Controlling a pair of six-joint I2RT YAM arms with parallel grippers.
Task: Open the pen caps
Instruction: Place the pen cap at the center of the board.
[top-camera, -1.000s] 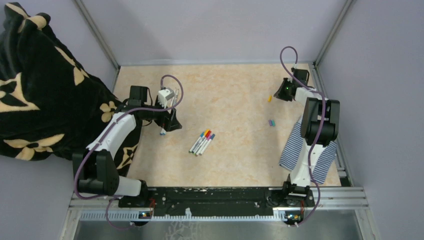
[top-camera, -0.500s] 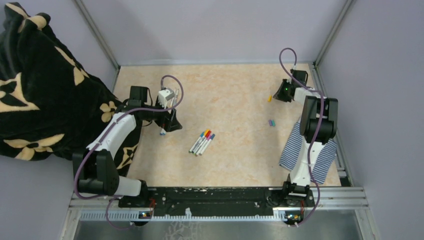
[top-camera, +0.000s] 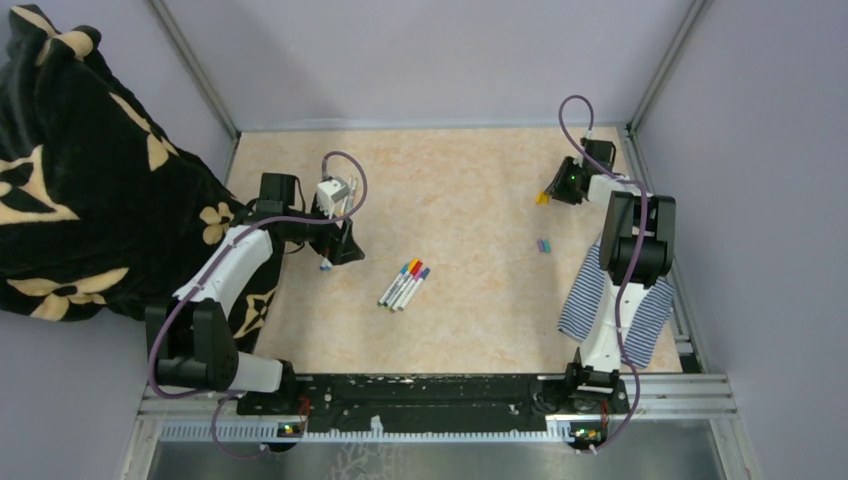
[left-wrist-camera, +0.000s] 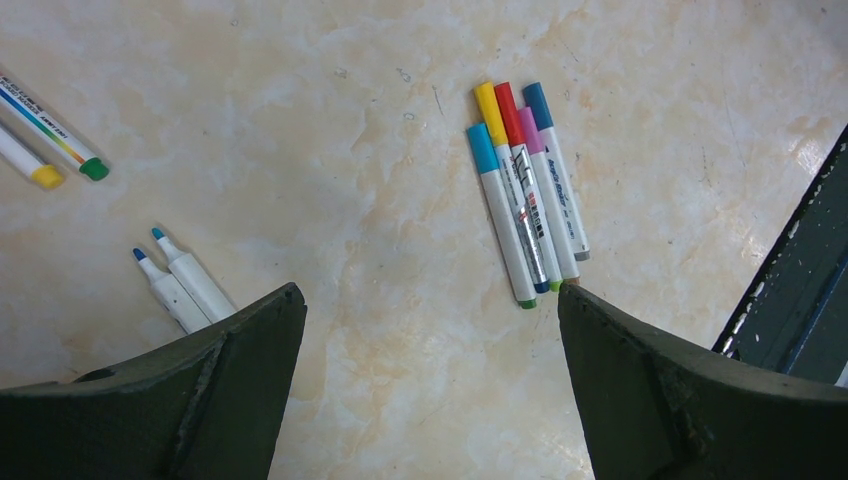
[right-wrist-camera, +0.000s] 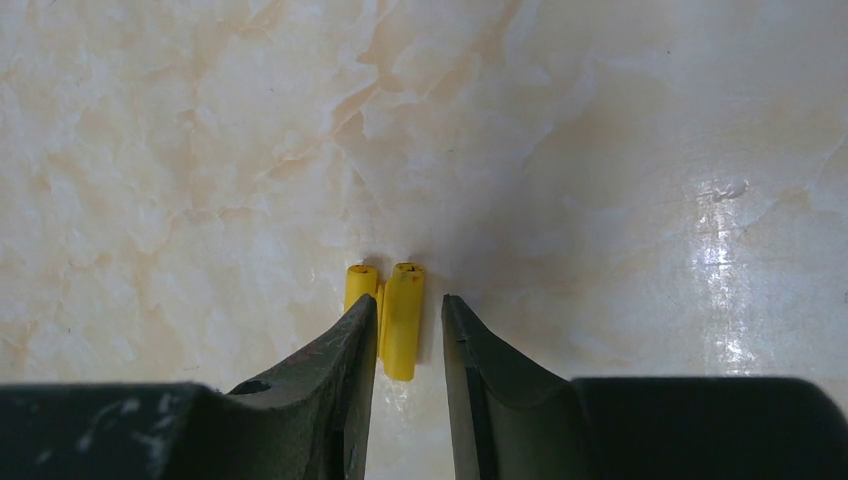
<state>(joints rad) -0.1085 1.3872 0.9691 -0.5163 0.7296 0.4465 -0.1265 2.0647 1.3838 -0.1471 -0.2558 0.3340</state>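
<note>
A marbled beige table (top-camera: 480, 170) is seen from above, with two robot arms reaching across it from the near edge.

The left gripper (left-wrist-camera: 428, 290) hovers low over the left part of the table, its two dark fingers spread wide and holding nothing. Five capped pens (left-wrist-camera: 525, 215) lie side by side and touching near the table's centre; their caps are light blue, yellow, red, pink and dark blue. Just beside the left gripper lie two uncapped pens (left-wrist-camera: 180, 285) showing bare blue tips. Two more pens (left-wrist-camera: 55, 135), ending in green and yellow, are partly cut off by the edge of the left wrist view.

The right gripper (right-wrist-camera: 407, 300) is at the far right of the table. Its fingers are only narrowly parted on either side of a yellow cap (right-wrist-camera: 402, 325) lying flat, with a sliver of table showing between the cap and one finger. A second yellow piece (right-wrist-camera: 360, 285) lies against it.

Two loose caps (top-camera: 543, 244), purple and teal, lie nearer, close to a striped cloth (top-camera: 585, 295). A black blanket (top-camera: 80, 180) hangs at the left.
</note>
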